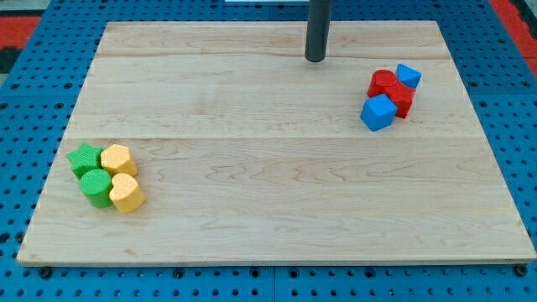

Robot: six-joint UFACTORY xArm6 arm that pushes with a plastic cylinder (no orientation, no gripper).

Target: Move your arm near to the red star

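Observation:
My tip point(315, 59) rests on the wooden board point(268, 218) near the view's top, right of centre. Two red blocks sit in a tight cluster at the view's upper right: one at the cluster's upper left point(383, 81), one lower right point(402, 99). I cannot tell which of them is the star. A small blue block point(409, 75) touches the cluster's top right. A blue cube point(378, 111) touches its lower left. My tip stands apart from the cluster, to its left and slightly above, and touches no block.
At the view's lower left is a second cluster: a green star point(85, 158), a yellow block point(117, 158), a green cylinder point(96, 188) and another yellow block point(126, 193). A blue pegboard point(512, 126) surrounds the board.

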